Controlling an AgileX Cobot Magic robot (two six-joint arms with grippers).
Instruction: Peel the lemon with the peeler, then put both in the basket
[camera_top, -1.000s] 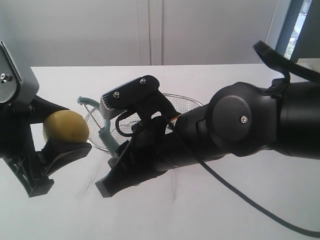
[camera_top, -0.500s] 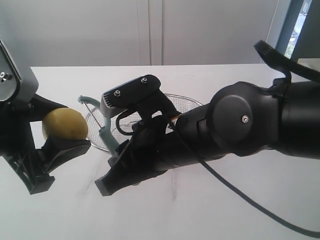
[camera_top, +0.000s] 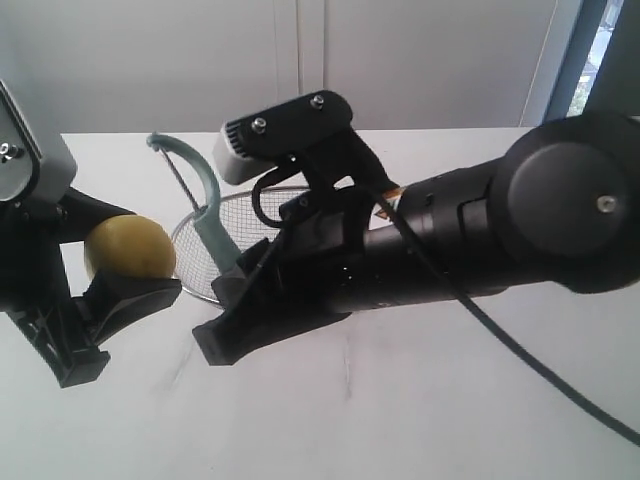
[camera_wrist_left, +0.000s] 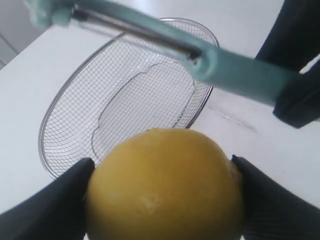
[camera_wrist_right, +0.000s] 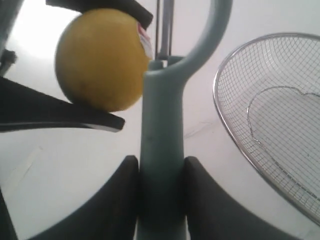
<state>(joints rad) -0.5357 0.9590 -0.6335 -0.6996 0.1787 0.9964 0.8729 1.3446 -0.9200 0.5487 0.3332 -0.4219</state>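
Note:
My left gripper (camera_top: 125, 255) is shut on the yellow lemon (camera_top: 128, 248), held above the table at the left; it fills the left wrist view as the lemon (camera_wrist_left: 165, 185) between two black fingers (camera_wrist_left: 45, 210). My right gripper (camera_top: 235, 285) is shut on the pale teal peeler (camera_top: 205, 215), whose handle (camera_wrist_right: 161, 150) runs up between the jaws. Its curved head and blade (camera_top: 172, 158) stand above and to the right of the lemon, apart from it. The wire mesh basket (camera_top: 205, 285) lies empty on the table behind both grippers.
The white table (camera_top: 400, 420) stretches around the basket. My large black right arm (camera_top: 480, 240) crosses the middle and right of the exterior view and hides the basket's right half. A white wall stands behind.
My right arm has lifted and moved the peeler up, so its head now stands higher above the lemon. The left gripper and lemon have hardly moved.

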